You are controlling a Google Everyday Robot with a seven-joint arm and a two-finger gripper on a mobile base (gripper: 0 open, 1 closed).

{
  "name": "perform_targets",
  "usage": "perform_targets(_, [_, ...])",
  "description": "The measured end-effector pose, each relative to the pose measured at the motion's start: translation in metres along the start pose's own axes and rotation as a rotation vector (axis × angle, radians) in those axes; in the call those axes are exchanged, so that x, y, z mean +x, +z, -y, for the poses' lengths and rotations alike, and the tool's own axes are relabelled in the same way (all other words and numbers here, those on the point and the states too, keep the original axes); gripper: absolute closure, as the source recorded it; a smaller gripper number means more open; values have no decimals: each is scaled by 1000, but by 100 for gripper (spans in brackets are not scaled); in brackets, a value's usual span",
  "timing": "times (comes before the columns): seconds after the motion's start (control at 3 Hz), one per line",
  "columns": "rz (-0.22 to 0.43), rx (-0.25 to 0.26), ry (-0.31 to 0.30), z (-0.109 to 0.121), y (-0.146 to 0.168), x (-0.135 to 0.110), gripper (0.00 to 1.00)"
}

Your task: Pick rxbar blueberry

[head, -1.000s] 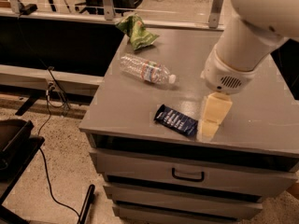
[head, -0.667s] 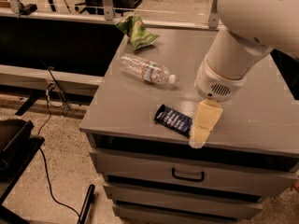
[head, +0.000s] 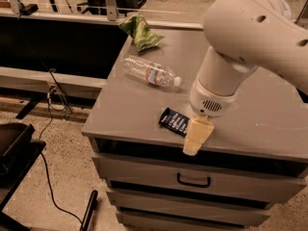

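Grey cabinet top holds the rxbar blueberry near its front edge. The gripper hangs at the bar's right end; you can't tell its grip state. You're down at the bar.

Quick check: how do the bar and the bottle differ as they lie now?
The bar is dark navy, flat and opaque; the bottle is clear and round. The bar is shorter than the bottle. The bar lies near the cabinet's front edge, right beside the hand; the bottle lies farther back, apart from the hand. Both lie flat on the cabinet top.
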State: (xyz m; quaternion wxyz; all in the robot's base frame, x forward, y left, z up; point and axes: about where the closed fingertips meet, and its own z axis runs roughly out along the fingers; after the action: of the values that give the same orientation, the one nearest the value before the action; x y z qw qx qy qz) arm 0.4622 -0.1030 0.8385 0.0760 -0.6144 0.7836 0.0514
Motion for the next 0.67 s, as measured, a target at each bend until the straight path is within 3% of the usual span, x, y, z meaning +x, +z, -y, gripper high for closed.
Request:
perform_targets(0.33, [-12,-17,13,-2,12,0,28])
perform_targets(0.67, [-16,-22,15,-2,14,0,34])
